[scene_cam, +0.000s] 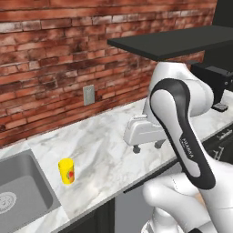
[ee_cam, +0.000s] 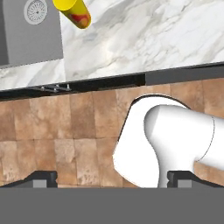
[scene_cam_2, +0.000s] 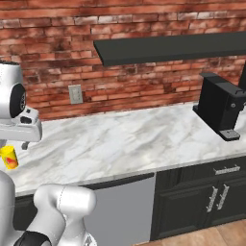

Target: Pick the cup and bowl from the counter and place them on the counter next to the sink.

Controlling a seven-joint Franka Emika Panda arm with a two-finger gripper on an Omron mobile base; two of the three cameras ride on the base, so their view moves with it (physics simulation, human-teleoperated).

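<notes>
While the cup [scene_cam: 66,171] stands upright on the counter [scene_cam: 109,145] just beside the sink [scene_cam: 20,193], on the side facing the coffee machine, counts as placed: next to the basin is where the task wants it. Red mark faces the cabinets. Bowl not to be made out on this stretch of marble. Gripper [scene_cam: 147,146] hangs in front of the counter, well apart from the cup and on the far side of it from the sink, holding nothing. Finger tips [ee_cam: 43,178] sit wide apart at the edges of the hand view, so jaws read as released. Farther from the sink: wall outlet [scene_cam: 88,95] on the brick, dark shelf [scene_cam_2: 168,48] above, black coffee machine [scene_cam_2: 220,103] at the counter's far end. Likely next step: fetching the bowl.
</notes>
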